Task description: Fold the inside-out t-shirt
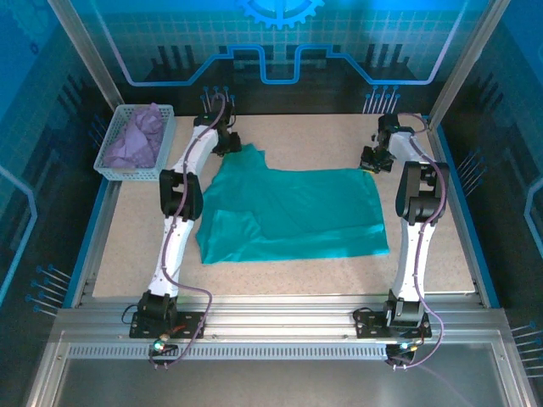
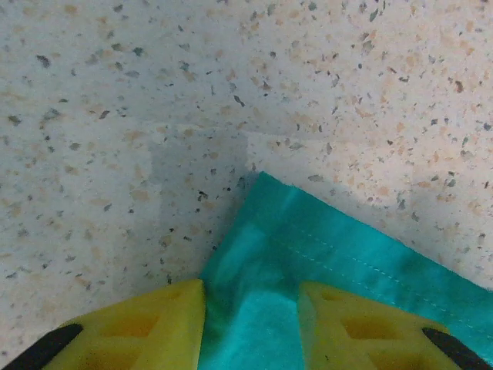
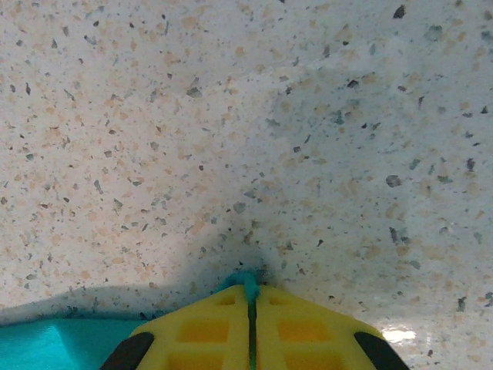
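Note:
The teal-green t-shirt (image 1: 288, 212) lies spread on the speckled table, its near-left part folded over. My left gripper (image 1: 227, 142) is at the shirt's far-left corner. In the left wrist view its yellow fingers (image 2: 154, 324) stand apart, open, with the hemmed corner of the t-shirt (image 2: 308, 247) lying flat between them. My right gripper (image 1: 373, 158) is at the shirt's far-right corner. In the right wrist view the right gripper (image 3: 253, 289) is shut on the t-shirt, with a small tuft of the teal t-shirt (image 3: 248, 279) poking out at the tips, low over the table.
A light blue basket (image 1: 114, 174) holding a lavender cloth (image 1: 136, 140) stands at the far left of the table. Bare tabletop (image 1: 288, 280) runs along the near side of the shirt. Blue walls and metal posts ring the table.

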Robot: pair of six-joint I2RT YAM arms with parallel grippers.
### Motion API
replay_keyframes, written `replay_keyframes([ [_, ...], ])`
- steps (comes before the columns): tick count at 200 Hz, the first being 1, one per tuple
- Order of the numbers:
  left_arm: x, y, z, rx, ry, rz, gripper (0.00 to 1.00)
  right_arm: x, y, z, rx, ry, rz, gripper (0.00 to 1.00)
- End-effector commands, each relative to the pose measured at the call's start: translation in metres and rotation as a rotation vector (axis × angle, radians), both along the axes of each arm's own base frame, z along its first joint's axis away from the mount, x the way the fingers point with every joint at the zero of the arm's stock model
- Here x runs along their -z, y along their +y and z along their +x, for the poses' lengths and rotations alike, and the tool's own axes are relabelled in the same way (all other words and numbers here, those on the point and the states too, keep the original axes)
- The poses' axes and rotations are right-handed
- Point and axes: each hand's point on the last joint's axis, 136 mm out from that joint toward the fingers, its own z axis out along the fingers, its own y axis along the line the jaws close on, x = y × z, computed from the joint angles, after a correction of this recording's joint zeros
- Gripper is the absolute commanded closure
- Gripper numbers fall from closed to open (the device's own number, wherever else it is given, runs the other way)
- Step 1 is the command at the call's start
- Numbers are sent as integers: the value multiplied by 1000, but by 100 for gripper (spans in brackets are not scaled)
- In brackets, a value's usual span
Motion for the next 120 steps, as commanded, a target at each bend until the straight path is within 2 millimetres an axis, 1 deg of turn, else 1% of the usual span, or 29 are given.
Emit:
replay_keyframes([
  [1, 19, 4, -12, -17, 71, 19, 66, 4, 13, -1, -39, 11, 25, 91],
  [39, 23, 3, -13, -20, 79, 7, 78, 4, 14, 0, -41, 8, 31, 91],
  [64, 23, 4, -11, -25, 77, -10, 92, 0, 13, 5, -44, -6, 27, 91],
  [75, 21, 4, -10, -24, 73, -14, 100, -1, 12, 7, -44, -8, 21, 92],
  [97, 13, 3, -7, -18, 48, -17, 100, -8, 9, 12, -47, -33, 8, 94],
  [111, 0, 3, -2, -10, 6, -14, 100, -16, 10, 18, -64, -66, 2, 96],
  [120, -13, 6, 3, -13, -37, -5, 100, -22, 11, 22, -77, -94, 2, 97],
])
